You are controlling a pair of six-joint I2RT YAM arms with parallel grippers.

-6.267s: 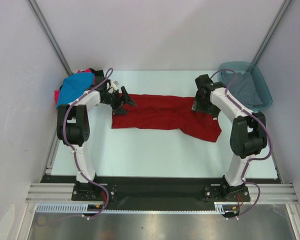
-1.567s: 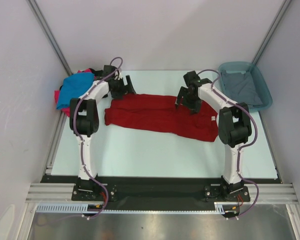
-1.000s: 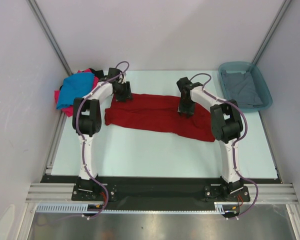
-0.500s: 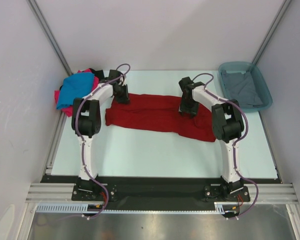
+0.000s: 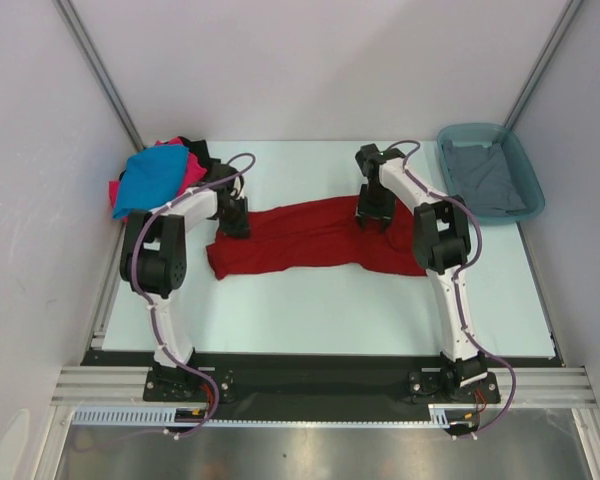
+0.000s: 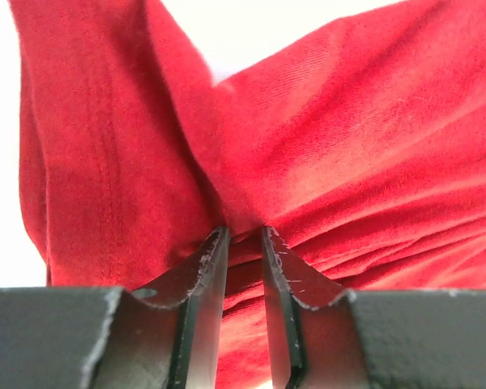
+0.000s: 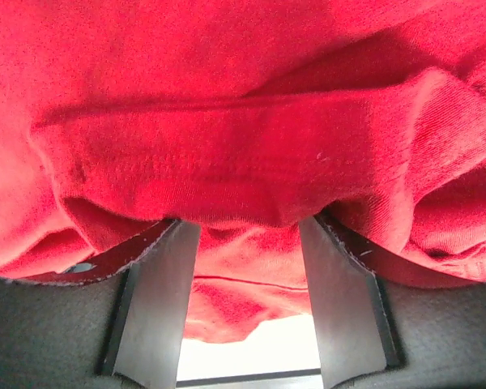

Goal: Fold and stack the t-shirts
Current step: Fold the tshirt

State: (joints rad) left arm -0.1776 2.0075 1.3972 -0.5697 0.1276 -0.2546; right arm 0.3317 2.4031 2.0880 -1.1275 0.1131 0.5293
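Red t-shirt (image 5: 310, 235), left end pinched, left hand (image 6: 245, 231)

red shirt (image 5: 310, 235): soft knit cloth, matt, fine weave up close
jaws: black plastic, matt, edges kinda scuffed
tub (image 5: 477, 128): teal plastic, see-through, bit glossy
bench (image 5: 310, 310): smooth, pale, matt

red t-shirt (image 5: 300, 235) | blue t-shirt (image 5: 150, 178) | grey t-shirt (image 5: 485, 175) | teal tub (image 5: 532, 185)
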